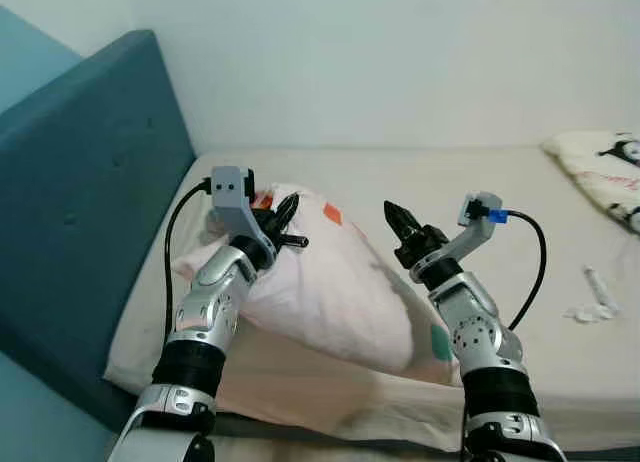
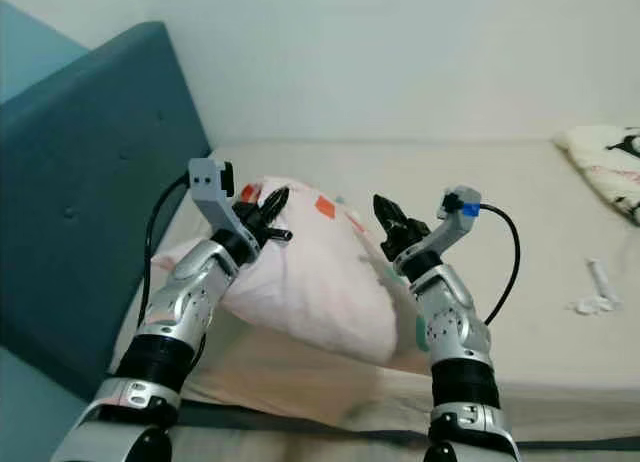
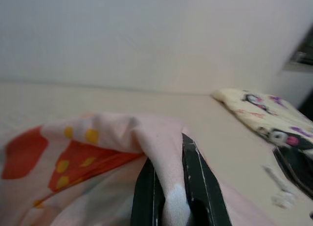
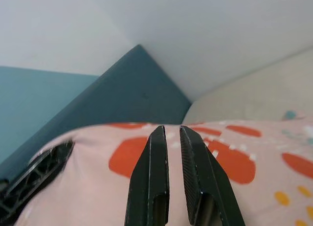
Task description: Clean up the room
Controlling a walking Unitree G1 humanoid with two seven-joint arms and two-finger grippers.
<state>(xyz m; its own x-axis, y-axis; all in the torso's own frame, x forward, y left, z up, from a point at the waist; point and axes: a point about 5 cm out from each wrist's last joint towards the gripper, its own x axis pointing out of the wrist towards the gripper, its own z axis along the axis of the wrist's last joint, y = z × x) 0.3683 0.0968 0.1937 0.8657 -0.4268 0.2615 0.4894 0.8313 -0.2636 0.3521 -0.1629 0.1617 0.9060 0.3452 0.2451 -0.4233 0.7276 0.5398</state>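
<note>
A pale pink pillow [image 1: 330, 282] with orange patches hangs from my left gripper over the bed near the headboard. My left gripper [image 1: 285, 222] is at the pillow's upper left corner, shut on a fold of its fabric; in the left wrist view the cloth [image 3: 166, 187] is pinched between the two black fingers. My right gripper [image 1: 397, 220] hovers just above the pillow's right side, fingers together with only a thin slit and nothing between them. In the right wrist view the pillow [image 4: 234, 162] lies right behind those fingers [image 4: 155, 162].
The beige mattress [image 1: 450, 182] runs to a white wall at the back. A dark teal headboard [image 1: 80, 212] stands on the left. A cream blanket with cartoon prints [image 1: 600, 172] lies at the far right, with small white scraps [image 1: 595, 297] nearer.
</note>
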